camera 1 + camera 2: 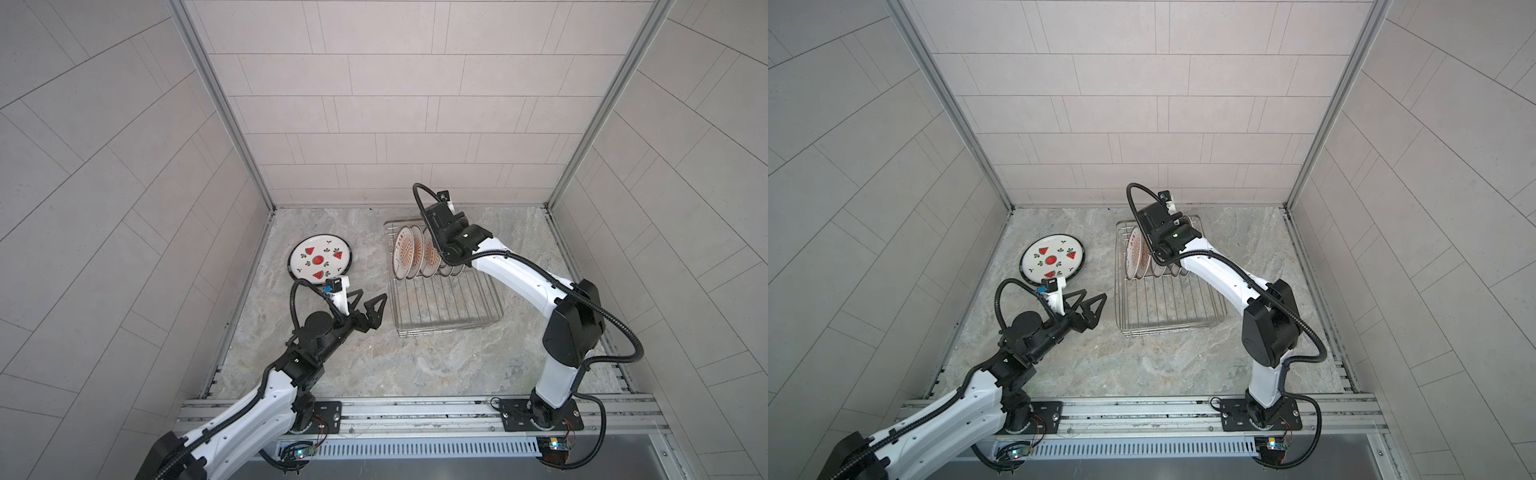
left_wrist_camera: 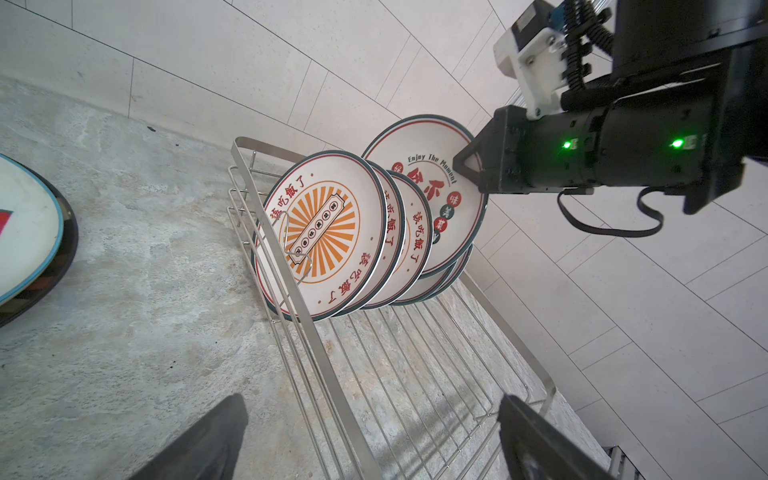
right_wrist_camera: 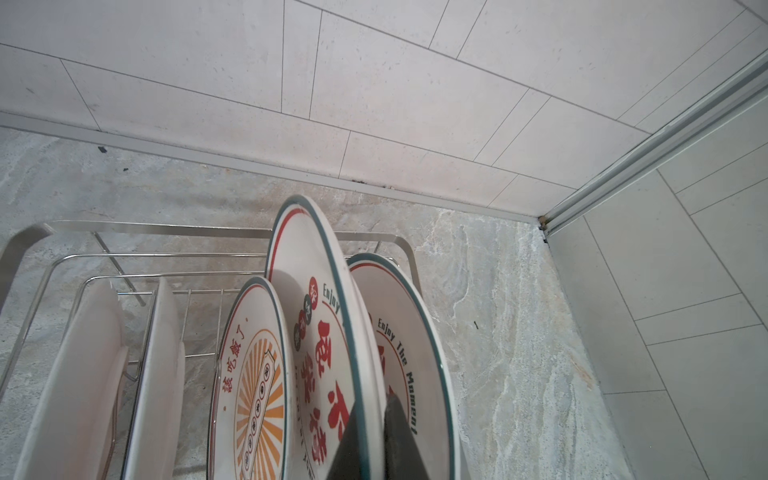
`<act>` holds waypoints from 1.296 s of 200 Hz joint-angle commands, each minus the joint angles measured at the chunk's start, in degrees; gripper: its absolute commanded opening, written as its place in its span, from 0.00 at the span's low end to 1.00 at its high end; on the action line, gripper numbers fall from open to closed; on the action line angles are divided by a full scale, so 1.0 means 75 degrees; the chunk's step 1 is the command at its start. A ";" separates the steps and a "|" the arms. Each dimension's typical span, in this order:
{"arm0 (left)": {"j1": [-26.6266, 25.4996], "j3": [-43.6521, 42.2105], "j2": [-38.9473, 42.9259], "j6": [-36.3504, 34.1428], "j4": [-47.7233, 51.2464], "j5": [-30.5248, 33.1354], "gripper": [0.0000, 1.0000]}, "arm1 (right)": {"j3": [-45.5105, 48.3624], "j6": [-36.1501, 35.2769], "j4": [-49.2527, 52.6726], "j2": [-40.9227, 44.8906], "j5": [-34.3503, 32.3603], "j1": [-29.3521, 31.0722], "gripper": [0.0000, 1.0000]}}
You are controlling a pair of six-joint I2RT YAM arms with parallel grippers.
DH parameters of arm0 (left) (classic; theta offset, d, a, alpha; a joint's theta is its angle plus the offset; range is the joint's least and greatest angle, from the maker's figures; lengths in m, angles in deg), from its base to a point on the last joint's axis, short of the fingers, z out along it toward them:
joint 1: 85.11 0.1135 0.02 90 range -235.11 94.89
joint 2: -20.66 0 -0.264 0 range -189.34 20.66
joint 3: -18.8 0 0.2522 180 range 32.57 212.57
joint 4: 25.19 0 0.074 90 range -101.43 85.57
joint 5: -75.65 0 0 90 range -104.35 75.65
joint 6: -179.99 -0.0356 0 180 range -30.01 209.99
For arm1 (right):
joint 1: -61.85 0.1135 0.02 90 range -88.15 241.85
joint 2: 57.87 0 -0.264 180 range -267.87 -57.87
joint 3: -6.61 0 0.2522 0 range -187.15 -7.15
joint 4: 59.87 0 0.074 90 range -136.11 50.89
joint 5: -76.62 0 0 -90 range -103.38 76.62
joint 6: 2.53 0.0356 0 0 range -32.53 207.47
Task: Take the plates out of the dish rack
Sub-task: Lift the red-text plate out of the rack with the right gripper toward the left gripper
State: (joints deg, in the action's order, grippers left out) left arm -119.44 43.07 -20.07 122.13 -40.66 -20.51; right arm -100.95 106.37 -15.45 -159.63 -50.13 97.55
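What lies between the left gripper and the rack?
Nothing: only a narrow strip of bare counter separates the open left gripper from the rack, as both top views show.

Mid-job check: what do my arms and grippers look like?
The left arm and right arm have white shells, black joints and black ribbed cable hoses. The left gripper and right gripper carry black triangular fingers. Green lights glow on the right arm's wrist.

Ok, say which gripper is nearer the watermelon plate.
Left. The left gripper is open beside the watermelon plate; the right gripper is across at the dish rack, gripping a raised plate.
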 commanded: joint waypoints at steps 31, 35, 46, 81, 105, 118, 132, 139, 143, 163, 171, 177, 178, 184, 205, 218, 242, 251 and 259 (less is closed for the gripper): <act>-0.0043 0.0107 -0.0054 0.0112 -0.0242 0.0137 1.00 | 0.0149 -0.0410 -0.0840 0.1059 -0.0928 0.0501 0.02; -0.0046 0.0102 -0.0057 0.0114 -0.0263 0.0161 1.00 | 0.0201 -0.0446 -0.0893 0.1115 -0.1029 0.0542 0.02; -0.0044 0.0100 -0.0068 0.0120 -0.0268 0.0194 1.00 | 0.0379 -0.0553 -0.1060 0.1308 -0.1243 0.0647 0.02; -0.0052 0.0103 -0.0124 0.0135 -0.0298 0.0177 1.00 | 0.0822 -0.0621 -0.1216 0.1877 -0.1459 0.0747 0.02; -0.0043 0.0112 -0.0194 0.0136 -0.0350 0.0142 1.00 | 0.1148 -0.0612 -0.1228 0.2342 -0.1463 0.0759 0.02; -0.0043 0.0112 -0.0272 0.0144 -0.0401 0.0145 1.00 | 0.1330 -0.0602 -0.1218 0.2588 -0.1406 0.0759 0.02; -0.0046 0.0143 -0.0356 0.0156 -0.0434 0.0142 1.00 | 0.1522 -0.0588 -0.1193 0.2902 -0.1269 0.0759 0.02; -0.0052 0.0146 -0.0412 0.0156 -0.0473 0.0127 1.00 | 0.1650 -0.0574 -0.1214 0.3068 -0.1168 0.0759 0.02; -0.0045 0.0149 -0.0437 0.0162 -0.0505 0.0098 1.00 | 0.1727 -0.0574 -0.1236 0.3172 -0.1107 0.0759 0.02; -0.0044 0.0124 -0.0700 0.0179 -0.0713 0.0056 1.00 | 0.2206 -0.0481 -0.1494 0.3776 -0.0817 0.0759 0.02; -0.0048 0.0095 -0.0770 0.0162 -0.0834 0.0042 1.00 | 0.2395 -0.0479 -0.1592 0.4025 -0.0598 0.0759 0.01; -0.0041 0.0077 -0.0802 0.0128 -0.0908 0.0036 1.00 | 0.2517 -0.0452 -0.1624 0.4210 -0.0515 0.0759 0.01; -0.0047 0.0071 -0.0803 0.0130 -0.0913 0.0042 1.00 | 0.2537 -0.0448 -0.1625 0.4242 -0.0503 0.0759 0.01; -0.0041 0.0056 -0.0804 0.0116 -0.0938 0.0074 1.00 | 0.2663 -0.0422 -0.1648 0.4449 -0.0432 0.0759 0.01; -0.0052 -0.0033 -0.0626 0.0101 -0.1054 0.0153 1.00 | 0.3235 -0.0372 -0.1741 0.5291 -0.0190 0.0750 0.01; -0.0045 -0.0144 -0.0288 0.0106 -0.1071 0.0161 1.00 | 0.3704 -0.0316 -0.1874 0.5894 0.0192 0.0674 0.01; -0.0052 -0.0321 0.0248 -0.0107 -0.1199 -0.0045 1.00 | 0.4620 -0.0116 -0.2295 0.6951 0.1570 0.0296 0.02; -0.0051 -0.0294 0.0403 -0.0107 -0.1200 -0.0169 1.00 | 0.4924 -0.0042 -0.2451 0.7259 0.2223 0.0104 0.02; -0.0051 -0.0210 0.0525 -0.0146 -0.1130 -0.0359 1.00 | 0.5083 0.0023 -0.2487 0.7470 0.2830 -0.0084 0.02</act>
State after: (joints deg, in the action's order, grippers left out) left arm -119.44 41.47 -18.76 122.46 -46.65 -20.64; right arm -66.00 104.07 -28.39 -107.96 -42.22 99.72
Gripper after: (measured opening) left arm 0.999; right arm 0.100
